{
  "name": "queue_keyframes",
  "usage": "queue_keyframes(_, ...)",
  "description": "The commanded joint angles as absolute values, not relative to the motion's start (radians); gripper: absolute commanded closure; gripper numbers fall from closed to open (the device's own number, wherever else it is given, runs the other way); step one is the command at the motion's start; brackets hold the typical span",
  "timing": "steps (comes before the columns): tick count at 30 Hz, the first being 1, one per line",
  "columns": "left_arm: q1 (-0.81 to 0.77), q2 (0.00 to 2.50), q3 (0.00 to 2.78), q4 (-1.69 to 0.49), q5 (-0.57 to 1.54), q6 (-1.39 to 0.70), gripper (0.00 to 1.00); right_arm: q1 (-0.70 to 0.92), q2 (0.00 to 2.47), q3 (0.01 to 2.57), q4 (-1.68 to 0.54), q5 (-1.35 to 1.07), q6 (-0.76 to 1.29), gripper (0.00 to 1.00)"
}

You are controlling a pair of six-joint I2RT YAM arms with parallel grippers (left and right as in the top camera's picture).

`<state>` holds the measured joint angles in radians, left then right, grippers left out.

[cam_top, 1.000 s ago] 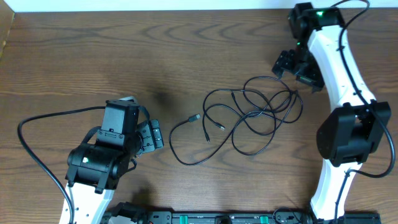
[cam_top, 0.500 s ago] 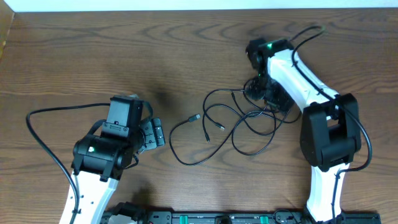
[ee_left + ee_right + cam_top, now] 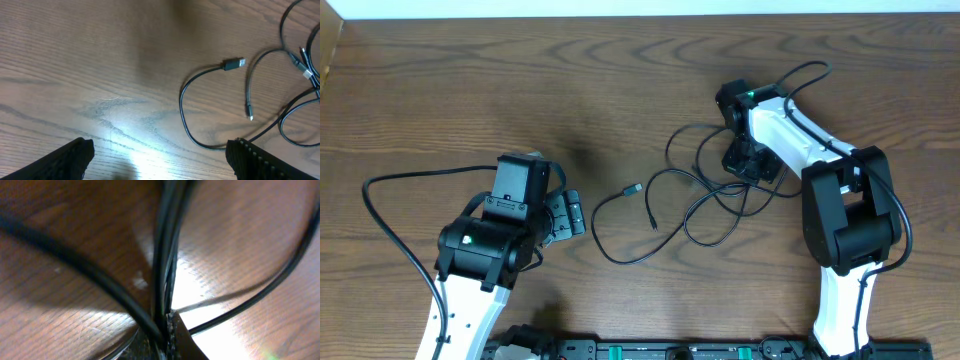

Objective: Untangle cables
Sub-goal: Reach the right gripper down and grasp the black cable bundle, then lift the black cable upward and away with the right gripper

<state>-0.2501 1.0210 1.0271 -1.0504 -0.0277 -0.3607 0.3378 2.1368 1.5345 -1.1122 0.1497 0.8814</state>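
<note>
Cables [image 3: 692, 205]: black tangle, right of bench centre.
Right tool [image 3: 747, 160]: pressed together, pinching several strands, covering the tangle's far side.
Left tool [image 3: 568, 215]: spread, empty.
Bench [image 3: 470, 80]: wood.

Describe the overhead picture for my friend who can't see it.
The right hand is shut on a tangle of thin black cables on a wooden table. The left hand sits open beside them, touching nothing.

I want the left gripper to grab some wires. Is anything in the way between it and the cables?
Nothing visible is in the way. Only bare table lies between the open left gripper and the nearest plug of the cables.
</note>
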Motion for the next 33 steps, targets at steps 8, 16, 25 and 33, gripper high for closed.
queue_keyframes(8, -0.248, 1.023, 1.03, -1.048, -0.026, -0.34, 0.1, 0.316, 2.111, 2.276, -1.397, -0.089, 0.331, 0.99)
queue_keyframes(16, -0.248, 1.023, 1.03, -1.022, -0.025, -0.341, 0.1, 0.328, 2.095, 2.967, -1.613, -0.132, 0.208, 0.71)
queue_keyframes(25, -0.248, 1.023, 1.03, -0.999, 0.062, -0.34, 0.1, 0.435, 2.094, 2.851, -1.698, -0.065, 0.115, 0.35)
queue_keyframes(33, -0.248, 1.023, 1.031, -0.939, 0.181, -0.282, 0.1, 0.432, 2.095, 2.645, -1.69, 0.091, 0.165, 0.34)
